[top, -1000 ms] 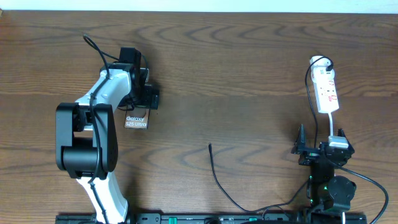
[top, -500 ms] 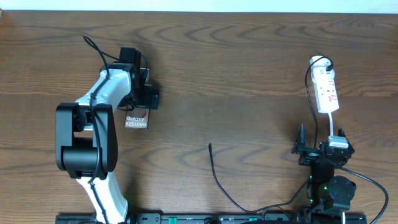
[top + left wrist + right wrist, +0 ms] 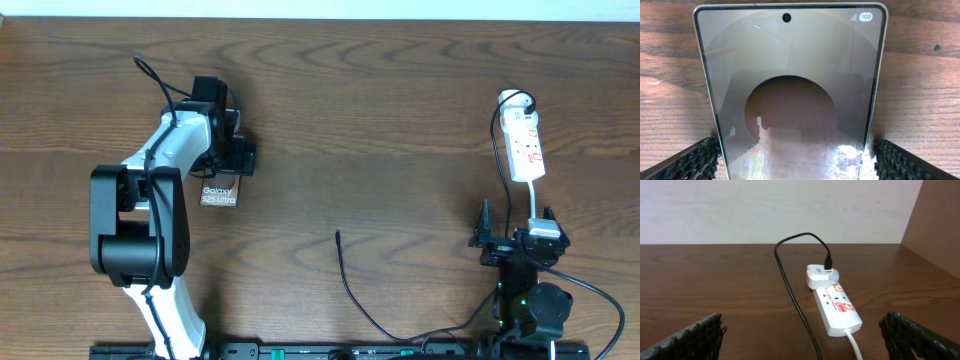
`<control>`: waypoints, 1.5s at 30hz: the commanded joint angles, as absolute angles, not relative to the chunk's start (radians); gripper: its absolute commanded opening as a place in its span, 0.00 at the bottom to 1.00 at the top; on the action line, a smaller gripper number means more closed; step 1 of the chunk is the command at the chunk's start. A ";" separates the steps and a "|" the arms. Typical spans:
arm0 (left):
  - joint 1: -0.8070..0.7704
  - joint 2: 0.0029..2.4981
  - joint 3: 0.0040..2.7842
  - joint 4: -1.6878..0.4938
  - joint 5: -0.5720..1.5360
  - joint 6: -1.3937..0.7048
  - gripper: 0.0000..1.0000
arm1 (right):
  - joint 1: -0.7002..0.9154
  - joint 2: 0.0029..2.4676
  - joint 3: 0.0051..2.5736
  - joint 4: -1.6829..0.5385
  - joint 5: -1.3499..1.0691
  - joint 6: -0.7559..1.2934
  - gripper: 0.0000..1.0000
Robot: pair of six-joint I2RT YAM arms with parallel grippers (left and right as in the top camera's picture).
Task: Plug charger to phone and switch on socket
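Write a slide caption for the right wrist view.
Open right gripper facing the white power strip, with the black cable plugged into an adapter at its far end.

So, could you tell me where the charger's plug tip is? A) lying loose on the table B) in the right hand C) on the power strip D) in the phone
A: the plug tip lies on the table, well apart from the phone.

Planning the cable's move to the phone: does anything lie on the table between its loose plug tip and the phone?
Nothing visible does: only bare brown wooden table lies between the thin black cable's plug tip and the slim rectangular smartphone. The left hand sits around the phone, one finger beside each long side.
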State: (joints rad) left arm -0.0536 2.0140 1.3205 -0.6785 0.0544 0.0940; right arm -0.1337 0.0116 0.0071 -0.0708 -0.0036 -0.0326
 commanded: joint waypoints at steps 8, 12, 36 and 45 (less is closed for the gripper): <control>-0.052 2.039 1.282 -0.686 0.014 0.104 0.93 | -0.139 0.005 0.006 -0.075 0.001 -0.023 0.99; -0.052 2.039 1.282 -0.686 0.014 0.104 0.94 | -0.139 0.005 0.006 -0.075 0.001 -0.023 0.99; -0.052 2.039 1.282 -0.686 0.014 0.104 0.89 | -0.139 0.005 0.006 -0.075 0.001 -0.023 0.99; -0.052 2.039 1.282 -0.686 0.014 0.104 0.85 | -0.139 0.005 0.006 -0.076 0.001 -0.023 0.99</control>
